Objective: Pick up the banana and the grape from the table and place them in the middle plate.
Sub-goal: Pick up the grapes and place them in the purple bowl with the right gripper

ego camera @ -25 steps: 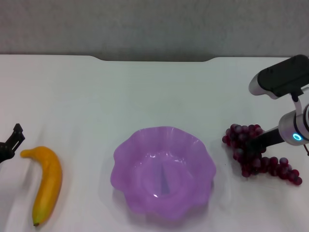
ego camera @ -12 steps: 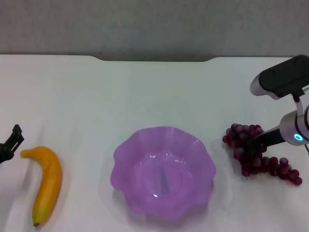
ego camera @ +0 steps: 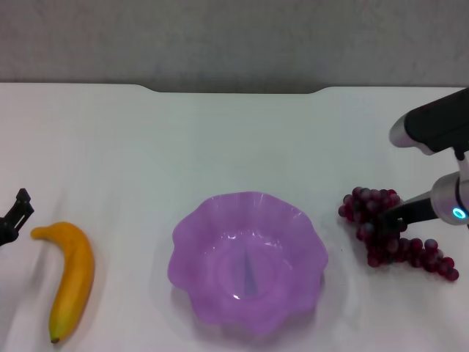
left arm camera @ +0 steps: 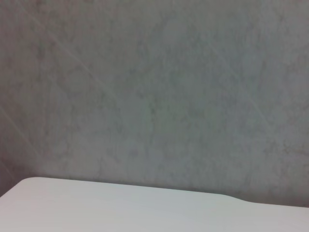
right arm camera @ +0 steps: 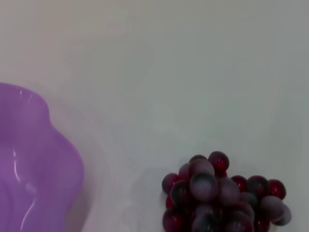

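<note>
The yellow-orange banana [ego camera: 71,279] lies on the white table [ego camera: 220,139] at the front left, dark tip toward me. Just left of its upper end, at the picture's edge, is my left gripper [ego camera: 13,218], close to the fruit but apart from it. The purple scalloped middle plate [ego camera: 249,260] sits in the centre with nothing in it. On the right lies the dark red grape bunch [ego camera: 396,236], and my right gripper [ego camera: 388,218] reaches into its upper part. The right wrist view shows the grape bunch [right arm camera: 222,198] close up and the plate's rim [right arm camera: 34,159].
The table's far edge has a shallow notch [ego camera: 234,89] in front of a grey wall. The left wrist view shows only that wall and a strip of table [left arm camera: 120,208].
My right arm has drawn slightly to the right while the grape bunch stays put. The left gripper has slid a little further left, away from the banana.
</note>
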`<state>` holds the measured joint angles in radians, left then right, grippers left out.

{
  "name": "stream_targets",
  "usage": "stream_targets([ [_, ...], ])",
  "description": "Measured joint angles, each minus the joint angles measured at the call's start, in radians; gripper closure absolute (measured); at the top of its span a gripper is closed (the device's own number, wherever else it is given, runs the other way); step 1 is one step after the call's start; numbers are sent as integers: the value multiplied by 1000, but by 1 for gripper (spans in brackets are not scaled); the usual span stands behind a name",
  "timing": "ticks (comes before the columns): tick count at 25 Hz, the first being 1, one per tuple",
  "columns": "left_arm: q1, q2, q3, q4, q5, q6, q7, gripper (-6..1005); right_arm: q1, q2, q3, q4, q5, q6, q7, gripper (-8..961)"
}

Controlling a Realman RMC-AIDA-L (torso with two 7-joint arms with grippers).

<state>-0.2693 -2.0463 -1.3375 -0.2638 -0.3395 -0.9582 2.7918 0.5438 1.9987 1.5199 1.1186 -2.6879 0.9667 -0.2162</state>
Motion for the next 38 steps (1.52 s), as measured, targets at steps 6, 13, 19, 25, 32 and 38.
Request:
stream_targets([
  [6, 0, 0, 0, 2, -1, 1, 0, 103, -42, -1, 9, 80, -6, -2, 0, 773],
  [13, 3, 0, 0, 2, -1, 1, 0, 103, -87, -1, 10, 149, -9, -28, 0, 775],
  [19, 4, 1, 0, 2, -1, 1, 0, 103, -129, -1, 5, 214, -10, -60, 0, 781],
  [25, 4, 2, 0, 1, -1, 1, 0, 104, -178, -1, -3, 285, -29, -87, 0, 781],
  [32, 4, 2, 0, 2, -1, 1, 0, 104, -258, 1, -28, 423, -35, -152, -21, 781],
  [38, 4, 2, 0, 3, -1, 2, 0, 104, -308, 2, -79, 542, -34, -243, -56, 783],
])
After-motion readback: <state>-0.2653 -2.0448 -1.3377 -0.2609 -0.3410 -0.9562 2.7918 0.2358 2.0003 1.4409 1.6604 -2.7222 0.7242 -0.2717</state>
